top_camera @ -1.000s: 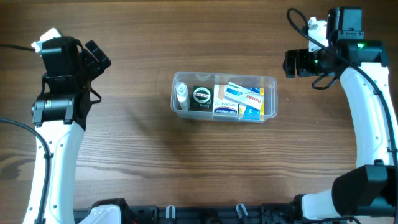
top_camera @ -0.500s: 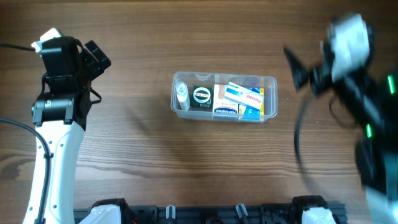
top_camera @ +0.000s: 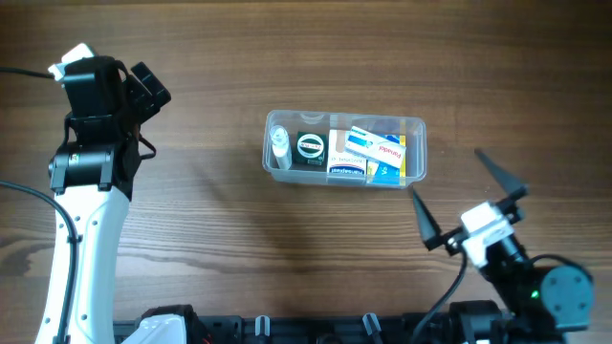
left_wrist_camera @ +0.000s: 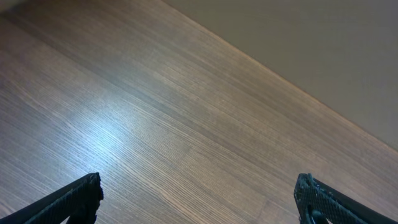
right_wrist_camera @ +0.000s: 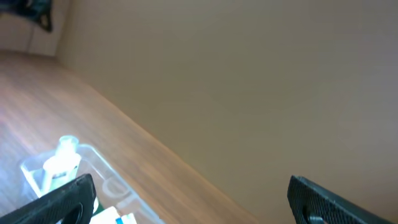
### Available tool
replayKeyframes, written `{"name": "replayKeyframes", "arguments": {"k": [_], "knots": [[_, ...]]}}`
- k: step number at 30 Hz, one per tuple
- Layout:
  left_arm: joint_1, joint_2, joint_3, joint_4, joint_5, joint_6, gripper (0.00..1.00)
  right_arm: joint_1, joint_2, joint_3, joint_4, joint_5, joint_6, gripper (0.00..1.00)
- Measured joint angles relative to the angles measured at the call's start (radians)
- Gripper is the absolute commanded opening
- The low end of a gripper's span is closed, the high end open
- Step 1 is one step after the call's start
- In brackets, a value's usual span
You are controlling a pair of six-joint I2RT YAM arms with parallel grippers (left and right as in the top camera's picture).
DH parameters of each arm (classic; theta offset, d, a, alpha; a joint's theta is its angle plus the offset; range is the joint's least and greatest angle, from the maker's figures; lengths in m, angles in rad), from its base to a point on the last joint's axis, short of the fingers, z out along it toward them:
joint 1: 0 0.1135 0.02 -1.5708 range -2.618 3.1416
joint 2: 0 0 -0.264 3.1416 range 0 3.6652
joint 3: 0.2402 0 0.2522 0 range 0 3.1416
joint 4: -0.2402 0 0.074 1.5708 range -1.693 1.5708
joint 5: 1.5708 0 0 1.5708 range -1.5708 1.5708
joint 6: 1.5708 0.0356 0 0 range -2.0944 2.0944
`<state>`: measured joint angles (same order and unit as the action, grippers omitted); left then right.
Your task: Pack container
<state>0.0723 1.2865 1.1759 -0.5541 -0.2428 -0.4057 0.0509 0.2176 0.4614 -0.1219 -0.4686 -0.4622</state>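
the container [top_camera: 422, 151] is set at the middle of the worktop [top_camera: 239, 248], already filled with small boxes [top_camera: 368, 153] and a spray bottle [top_camera: 278, 148]. the left fingers [left_wrist_camera: 74, 199] are spread open over bare wood, empty; the right fingers [top_camera: 500, 170] are splayed wide, empty, near the tub's right end. packing seems done, so arms are best drawn up and away, the tub left unnudged.

Brown wood-grain table [top_camera: 287, 258] — one clear rectangular container [top_camera: 422, 153] directly on it, near the middle
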Motion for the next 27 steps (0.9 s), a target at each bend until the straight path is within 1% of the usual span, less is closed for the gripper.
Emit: {"name": "replayKeyframes", "arguments": {"k": [3,5,13,18,27], "knots": [[0.000,0.000,0.000,0.000,0.000,0.000,1.00,0.000,-0.068,-0.131,0.116,-0.029,-0.005,0.99],[0.000,0.000,0.000,0.000,0.000,0.000,1.00,0.000,-0.085,-0.193,0.161,-0.036,-0.007,1.00],[0.000,0.000,0.000,0.000,0.000,0.000,1.00,0.000,-0.109,-0.350,0.289,-0.037,-0.007,1.00],[0.000,0.000,0.000,0.001,0.000,0.000,1.00,0.000,-0.188,-0.428,0.325,-0.027,-0.008,1.00],[0.000,0.000,0.000,0.000,0.000,0.000,1.00,0.000,-0.198,-0.452,0.311,-0.021,-0.042,1.00]]}}
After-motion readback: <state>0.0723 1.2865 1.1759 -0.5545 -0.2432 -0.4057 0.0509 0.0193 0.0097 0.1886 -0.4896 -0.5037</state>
